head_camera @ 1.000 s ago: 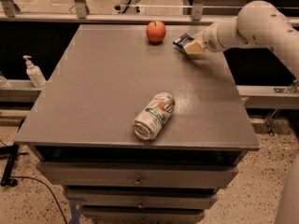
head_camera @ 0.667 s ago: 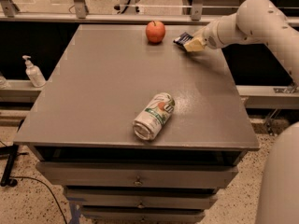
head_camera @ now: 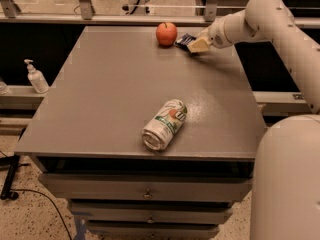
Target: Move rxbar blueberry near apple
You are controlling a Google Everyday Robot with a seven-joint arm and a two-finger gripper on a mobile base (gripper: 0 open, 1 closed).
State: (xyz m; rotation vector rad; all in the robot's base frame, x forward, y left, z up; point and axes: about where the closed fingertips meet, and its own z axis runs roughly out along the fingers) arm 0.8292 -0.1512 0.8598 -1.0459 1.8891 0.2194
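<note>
The red-orange apple (head_camera: 166, 33) stands at the far edge of the grey table (head_camera: 110, 94). The dark navy rxbar blueberry (head_camera: 184, 40) is just right of the apple, close to it, low over the table. My gripper (head_camera: 195, 44) reaches in from the right and is opening at the bar's right end. Its tan fingers (head_camera: 199, 45) cover part of the wrapper. I cannot tell whether the bar touches the tabletop.
A white-green drink can (head_camera: 164, 124) lies on its side near the table's front middle. A soap dispenser bottle (head_camera: 36, 77) stands on a ledge to the left. Drawers sit under the table front. My arm's white body fills the lower right.
My gripper has moved left with the rxbar blueberry, bringing it much closer to the apple. The can and apple have not moved.
</note>
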